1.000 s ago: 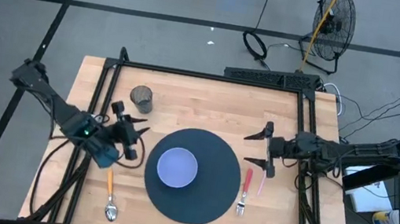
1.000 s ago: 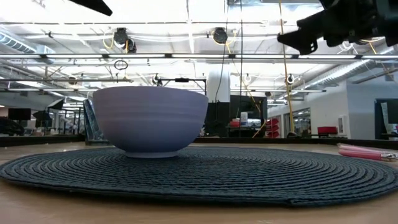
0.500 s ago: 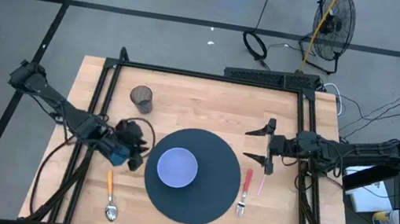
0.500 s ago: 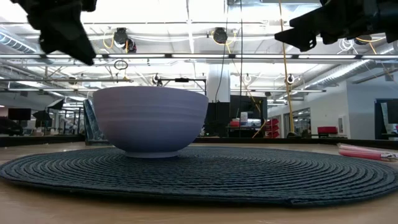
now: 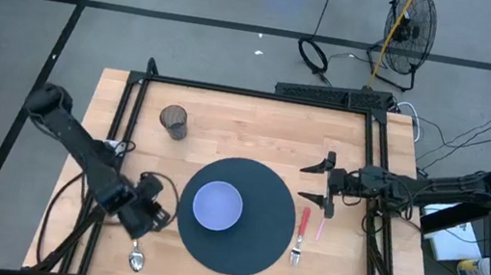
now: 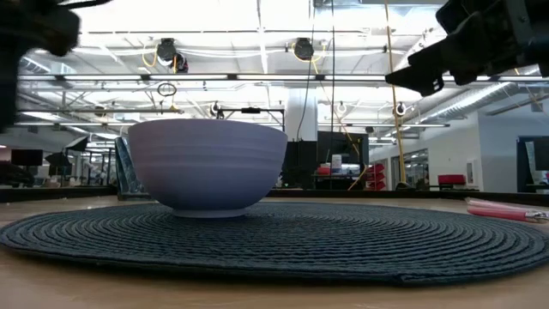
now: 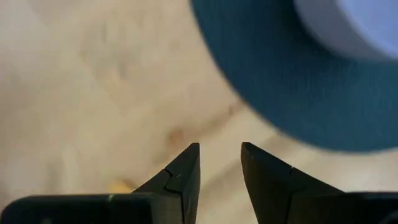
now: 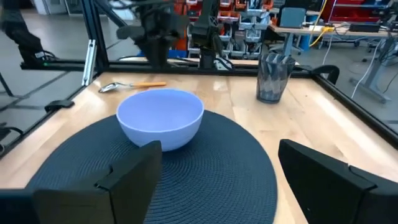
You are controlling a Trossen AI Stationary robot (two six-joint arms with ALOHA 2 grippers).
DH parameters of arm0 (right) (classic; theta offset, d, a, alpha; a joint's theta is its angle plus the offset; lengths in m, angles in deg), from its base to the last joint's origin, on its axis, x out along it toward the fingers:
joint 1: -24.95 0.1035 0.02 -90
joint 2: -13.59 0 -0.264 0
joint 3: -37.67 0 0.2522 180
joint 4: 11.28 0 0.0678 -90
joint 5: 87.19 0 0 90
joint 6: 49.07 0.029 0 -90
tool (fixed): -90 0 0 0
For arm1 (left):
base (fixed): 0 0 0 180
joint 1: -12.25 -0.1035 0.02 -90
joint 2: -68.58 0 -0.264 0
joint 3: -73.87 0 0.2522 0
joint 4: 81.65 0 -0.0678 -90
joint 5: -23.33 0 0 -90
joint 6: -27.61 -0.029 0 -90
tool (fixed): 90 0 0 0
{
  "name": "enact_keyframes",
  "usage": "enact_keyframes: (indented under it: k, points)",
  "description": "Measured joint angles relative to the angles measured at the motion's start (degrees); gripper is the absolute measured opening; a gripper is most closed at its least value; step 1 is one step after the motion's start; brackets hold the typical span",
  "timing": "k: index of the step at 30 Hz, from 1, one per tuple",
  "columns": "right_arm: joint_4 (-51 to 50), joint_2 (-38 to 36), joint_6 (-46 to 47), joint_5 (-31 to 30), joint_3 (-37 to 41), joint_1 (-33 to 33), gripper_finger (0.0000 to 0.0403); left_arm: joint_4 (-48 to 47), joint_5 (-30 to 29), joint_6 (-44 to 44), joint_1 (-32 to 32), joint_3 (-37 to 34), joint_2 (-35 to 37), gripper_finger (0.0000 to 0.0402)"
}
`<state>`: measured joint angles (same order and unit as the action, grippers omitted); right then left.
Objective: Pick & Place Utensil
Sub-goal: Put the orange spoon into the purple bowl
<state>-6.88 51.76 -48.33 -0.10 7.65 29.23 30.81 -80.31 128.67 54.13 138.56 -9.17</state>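
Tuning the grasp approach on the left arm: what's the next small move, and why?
Probably ease the left end effector down onto the orange handle of the spoon. In the high view it sits over the handle beside the placemat; in the left wrist view its open fingers hold nothing, with only an orange bit at the frame edge.

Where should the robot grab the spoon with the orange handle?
Probably the orange handle, from straight above. The spoon lies flat on the wood beside the dark round mat, its metal bowl toward the table's edge. The handle is long and straight, and the left end effector is open right over it.
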Motion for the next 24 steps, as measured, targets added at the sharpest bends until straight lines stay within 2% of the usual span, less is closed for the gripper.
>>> enact_keyframes:
  k: [3,10,15,19,24]
  points:
    - [2.3,0.0,0.1,0.0,0.9,0.0,0.0318,-0.1,2.9,6.7,3.3,1.4,-2.1,0.0120]
    - [4.3,0.0,-2.8,0.0,1.1,0.0,0.0318,-0.4,4.3,18.1,9.6,5.4,-6.6,0.0119]
    - [4.3,0.0,-4.5,0.0,1.2,0.0,0.0318,0.3,9.9,27.8,11.7,5.6,-9.0,0.0120]
    - [4.3,0.0,-5.1,0.0,1.2,0.0,0.0318,1.4,13.3,30.7,12.3,5.6,-10.2,0.0120]
    - [4.1,0.0,-6.2,0.0,1.2,0.0,0.0318,2.6,12.1,28.8,11.6,5.6,-11.6,0.0120]
